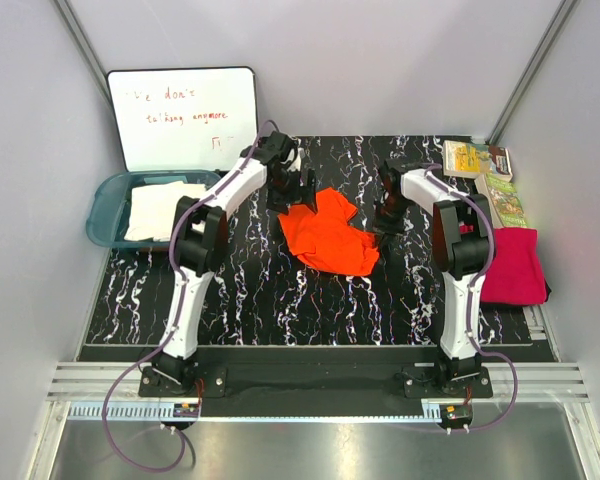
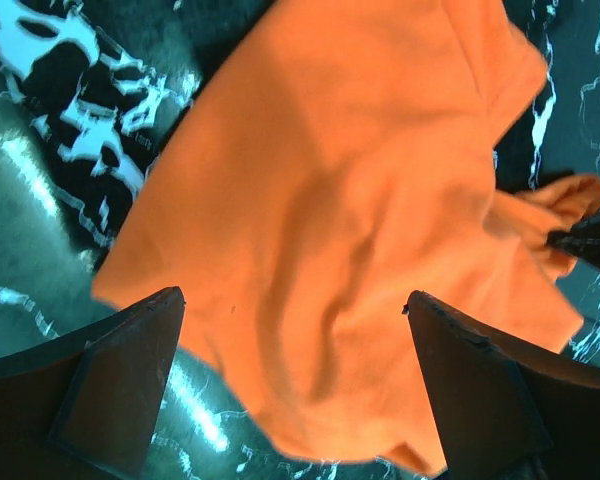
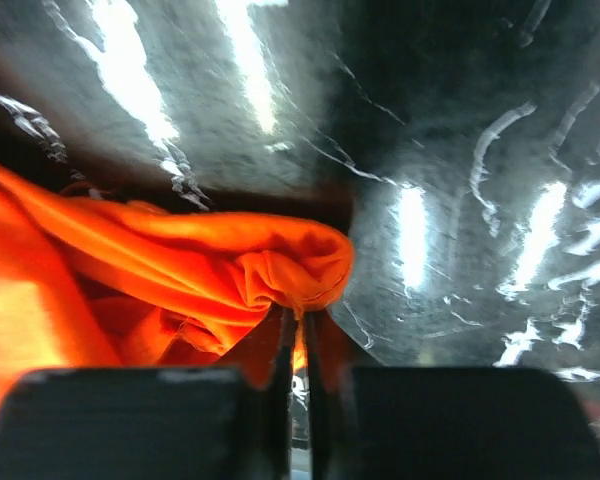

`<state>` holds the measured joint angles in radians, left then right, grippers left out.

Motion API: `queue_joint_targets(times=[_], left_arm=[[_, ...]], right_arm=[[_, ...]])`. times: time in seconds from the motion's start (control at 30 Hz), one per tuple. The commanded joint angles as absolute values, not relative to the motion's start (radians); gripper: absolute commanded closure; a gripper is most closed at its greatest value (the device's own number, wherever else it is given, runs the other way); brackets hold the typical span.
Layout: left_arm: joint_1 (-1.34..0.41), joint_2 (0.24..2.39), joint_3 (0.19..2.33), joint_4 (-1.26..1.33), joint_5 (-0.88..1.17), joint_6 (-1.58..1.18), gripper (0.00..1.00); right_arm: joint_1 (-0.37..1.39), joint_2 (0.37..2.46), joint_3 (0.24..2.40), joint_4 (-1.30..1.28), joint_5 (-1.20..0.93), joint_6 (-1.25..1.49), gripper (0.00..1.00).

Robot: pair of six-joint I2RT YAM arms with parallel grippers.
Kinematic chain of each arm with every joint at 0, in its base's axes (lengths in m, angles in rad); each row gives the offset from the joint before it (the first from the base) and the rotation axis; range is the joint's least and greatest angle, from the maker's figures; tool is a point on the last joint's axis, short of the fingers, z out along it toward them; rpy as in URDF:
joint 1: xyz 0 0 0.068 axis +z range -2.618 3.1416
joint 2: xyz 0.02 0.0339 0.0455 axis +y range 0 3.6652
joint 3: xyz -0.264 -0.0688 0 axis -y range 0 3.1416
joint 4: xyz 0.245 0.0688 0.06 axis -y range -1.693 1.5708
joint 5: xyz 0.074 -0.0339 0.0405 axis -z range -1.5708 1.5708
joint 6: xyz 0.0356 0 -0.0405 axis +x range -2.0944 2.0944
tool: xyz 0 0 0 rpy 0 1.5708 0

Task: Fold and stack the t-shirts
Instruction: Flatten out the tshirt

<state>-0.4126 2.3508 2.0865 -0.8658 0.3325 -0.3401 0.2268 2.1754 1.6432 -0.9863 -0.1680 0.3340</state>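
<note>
- At the right edge of the orange t-shirt (image 1: 328,235), the right end effector (image 3: 300,335) is pinched almost shut on a bunched fold; thin cloth shows between its fingers.
- Left end effector (image 2: 292,300) is spread wide over the shirt's far-left part and holds nothing.
- Shirt lies crumpled mid-bench (image 1: 240,300), between the arms.
- Handling, judged: light, limp, no stiffness; likely to sag and drag from a single pinch. Better taken at two hem corners or shoulder seams, one per end effector, so it spreads flat.
- Teal tub (image 1: 102,205), at the bench's far-left corner, holds the cream-white t-shirt (image 1: 160,208), lying loosely flat.
- Magenta-pink t-shirt (image 1: 510,265) rests at the bench's right edge, near the booklets (image 1: 485,175); not in any container.
</note>
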Motion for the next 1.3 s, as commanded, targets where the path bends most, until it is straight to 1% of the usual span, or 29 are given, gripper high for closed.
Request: queue_joint_targets(times=[0.0,0.03,0.13,0.27,0.33,0.37,0.4,0.43,0.47,0.53,0.63,0.73,0.87,0.9,0.93,1.0,1.03,1.07,1.13,1.17,1.23,1.27], left_arm=[[-0.417,2.414,2.183,-0.848,0.391,-0.402,0.01],[-0.423,2.418,2.225,-0.848,0.409,-0.403,0.01],[-0.449,2.390,2.252,-0.838,0.437,-0.394,0.01],[-0.494,2.342,2.195,-0.818,0.462,-0.368,0.01],[-0.502,2.352,2.175,-0.816,0.509,-0.364,0.22],[-0.508,2.371,2.158,-0.818,0.524,-0.362,0.35],[-0.511,2.379,2.149,-0.821,0.532,-0.362,0.54],[-0.512,2.387,2.146,-0.827,0.532,-0.362,0.88],[-0.512,2.401,2.146,-0.853,0.526,-0.362,1.00],[-0.512,2.404,2.152,-0.880,0.479,-0.356,1.00],[-0.506,2.370,2.149,-0.894,0.393,-0.342,1.00],[-0.489,2.259,2.131,-0.893,0.274,-0.353,1.00],[-0.451,2.110,2.094,-0.874,0.152,-0.359,1.00],[-0.451,2.074,2.076,-0.864,0.106,-0.353,1.00],[-0.453,2.000,2.028,-0.853,0.088,-0.347,1.00],[-0.460,1.916,1.955,-0.816,0.045,-0.333,1.00],[-0.466,1.835,1.916,-0.804,0.029,-0.321,1.00],[-0.483,1.795,1.819,-0.784,0.020,-0.315,1.00],[-0.500,1.705,1.722,-0.785,0.038,-0.310,1.00],[-0.518,1.678,1.621,-0.793,0.049,-0.317,1.00],[-0.540,1.610,1.495,-0.816,0.078,-0.366,1.00],[-0.563,1.588,1.371,-0.825,0.104,-0.385,1.00]], right_arm=[[0.229,2.197,1.687,-0.896,-0.236,0.356,1.00],[0.227,2.200,1.700,-0.897,-0.233,0.347,1.00],[0.227,2.177,1.742,-0.905,-0.190,0.339,1.00],[0.227,2.143,1.825,-0.928,-0.150,0.327,1.00],[0.227,2.135,1.861,-0.945,-0.118,0.319,1.00],[0.227,2.138,1.906,-0.954,-0.106,0.315,1.00],[0.227,2.140,1.933,-0.960,-0.089,0.301,1.00],[0.227,2.151,2.001,-0.985,-0.080,0.292,1.00],[0.227,2.155,2.038,-0.997,-0.066,0.284,1.00],[0.226,2.175,2.154,-1.043,-0.023,0.259,1.00],[0.219,2.162,2.242,-1.066,-0.006,0.261,1.00],[0.219,2.111,2.260,-1.066,0.040,0.264,1.00],[0.218,2.030,2.215,-1.066,0.121,0.259,1.00],[0.216,1.996,2.195,-1.063,0.135,0.264,1.00],[0.213,1.977,2.136,-1.055,0.141,0.265,1.00],[0.204,1.910,2.047,-1.022,0.161,0.279,1.00],[0.198,1.887,1.940,-1.002,0.167,0.285,1.00],[0.180,1.861,1.884,-0.983,0.158,0.291,1.00],[0.161,1.809,1.733,-0.944,0.137,0.308,1.00],[0.147,1.796,1.691,-0.939,0.121,0.310,1.00],[0.141,1.781,1.590,-0.933,0.114,0.311,1.00],[0.140,1.781,1.563,-0.933,0.098,0.308,1.00]])
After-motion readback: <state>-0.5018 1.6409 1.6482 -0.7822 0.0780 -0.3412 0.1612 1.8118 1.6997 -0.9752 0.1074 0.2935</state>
